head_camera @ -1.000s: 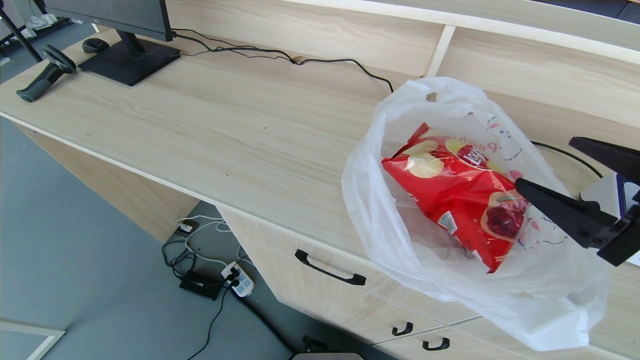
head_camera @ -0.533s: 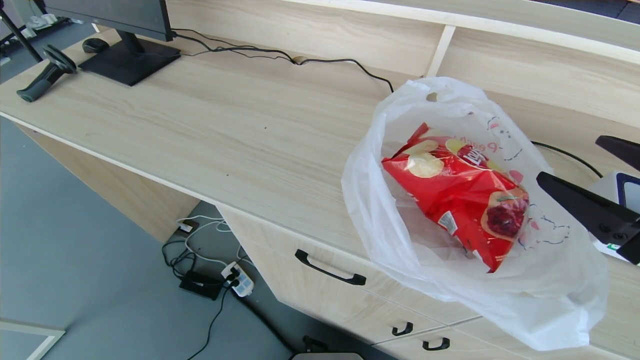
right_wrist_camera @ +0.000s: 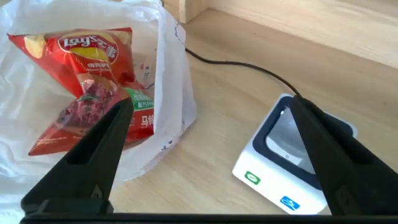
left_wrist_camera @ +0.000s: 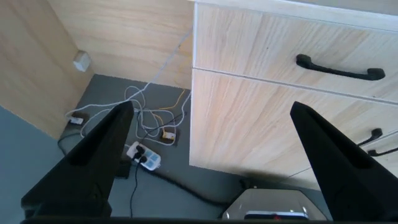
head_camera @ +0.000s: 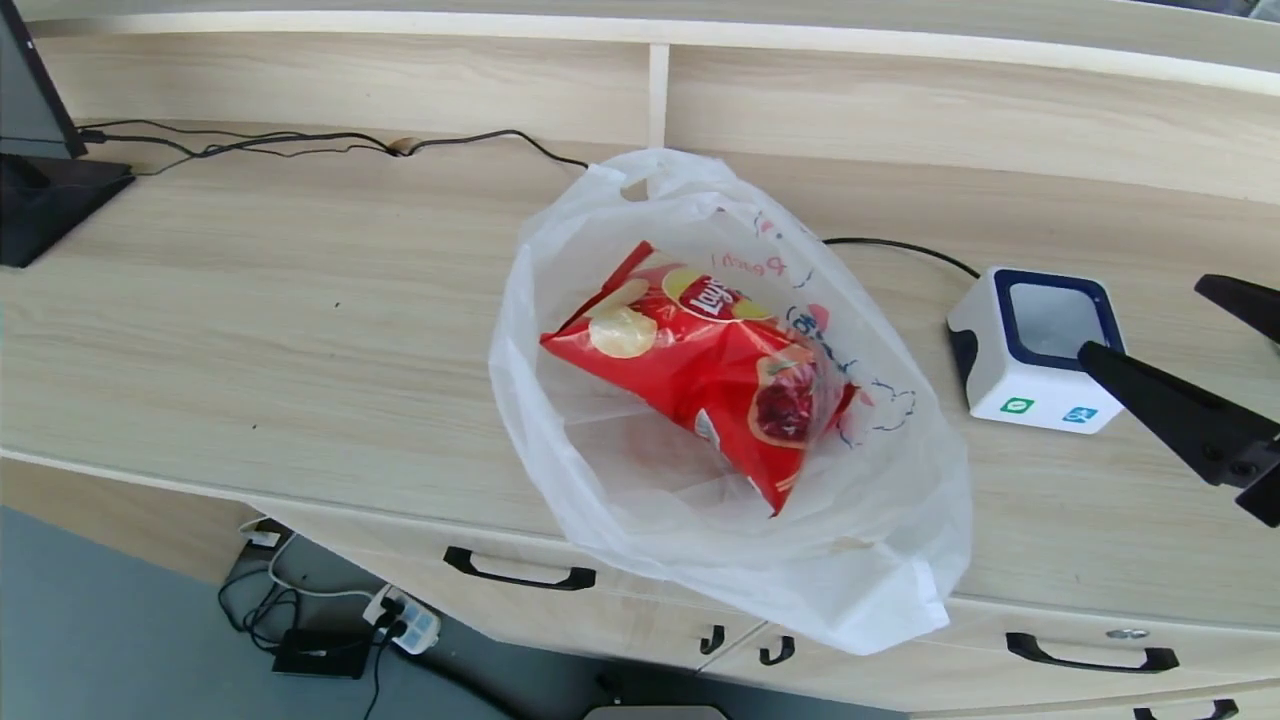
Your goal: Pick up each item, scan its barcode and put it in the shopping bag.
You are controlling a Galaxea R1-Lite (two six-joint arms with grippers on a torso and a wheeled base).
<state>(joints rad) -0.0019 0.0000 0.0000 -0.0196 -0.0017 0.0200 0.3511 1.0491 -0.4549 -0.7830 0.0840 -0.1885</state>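
Observation:
A white plastic shopping bag (head_camera: pixel 880 520) lies open on the wooden counter (head_camera: pixel 300 330), with a red bag of chips (head_camera: pixel 700 370) inside it. To its right stands a white barcode scanner (head_camera: pixel 1040 350) with a dark window. My right gripper (head_camera: pixel 1143 318) hovers open and empty above the scanner's right side, apart from the bag. The right wrist view looks between that gripper's (right_wrist_camera: pixel 211 106) fingers at the chips (right_wrist_camera: pixel 81 81), the bag (right_wrist_camera: pixel 171 74) and the scanner (right_wrist_camera: pixel 292 155). My left gripper (left_wrist_camera: pixel 212 107) hangs open and empty below the counter, facing the drawers.
A monitor base (head_camera: pixel 50 200) sits at the counter's far left, with black cables (head_camera: pixel 300 145) running along the back wall. Another cable (head_camera: pixel 900 247) leads to the scanner. Drawer handles (head_camera: pixel 518 575) line the front; a power strip (head_camera: pixel 405 625) lies on the floor.
The head camera has swung right, bringing the scanner fully into view. My right gripper has drawn back from over the bag to the scanner's right side, still open.

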